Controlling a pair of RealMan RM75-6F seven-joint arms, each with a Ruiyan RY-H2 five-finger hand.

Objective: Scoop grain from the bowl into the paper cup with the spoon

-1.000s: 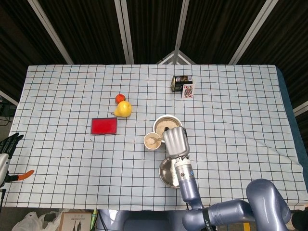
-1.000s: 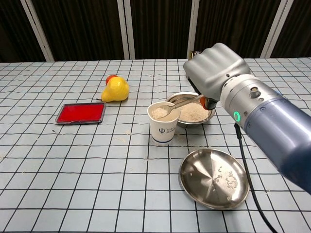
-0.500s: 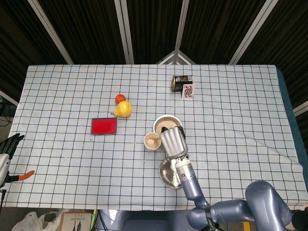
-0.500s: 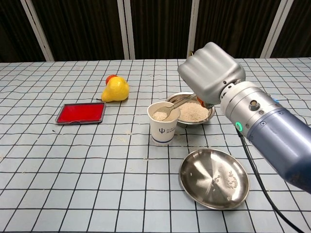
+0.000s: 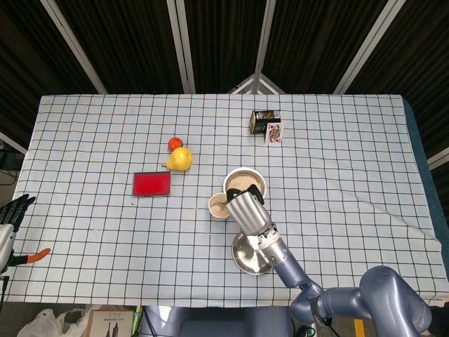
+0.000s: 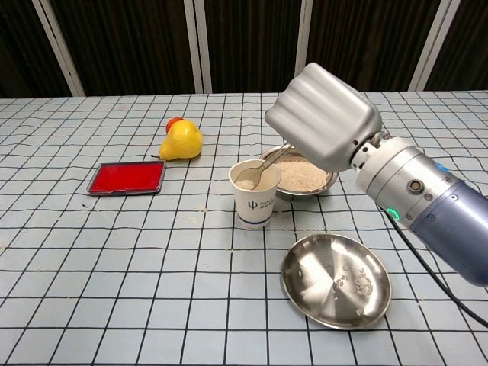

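The spoon [image 6: 259, 172] lies tilted with its bowl end down inside the mouth of the cup [image 6: 254, 197], over the pale grain already there. Its handle rises up and to the right, running back under the right hand [image 6: 324, 126], so the long axis points from the cup toward the bowl [image 6: 329, 181] just behind it. The right hand grasps the handle with its fingers curled down over it; the grip itself is hidden beneath the hand, so how it pinches cannot be made out. For the next scoop the spoon would have to travel back along that same line, away from the cup and into the bowl, which touches or nearly touches the cup's right rear side.

The cup stands upright and carries a small dark emblem with tiny print to the right of it, too small to read. An empty-looking steel dish [image 6: 335, 279] with a few stray grains sits nearer the robot, just beside the cup.

The left hand [image 5: 12, 210] hangs at the far left edge of the head view, well apart from everything, fingers seemingly spread and holding nothing.

Further off lie a red tray [image 6: 126, 178], a yellow pear [image 6: 181, 141] and a card box [image 5: 265, 121] with a face card showing.
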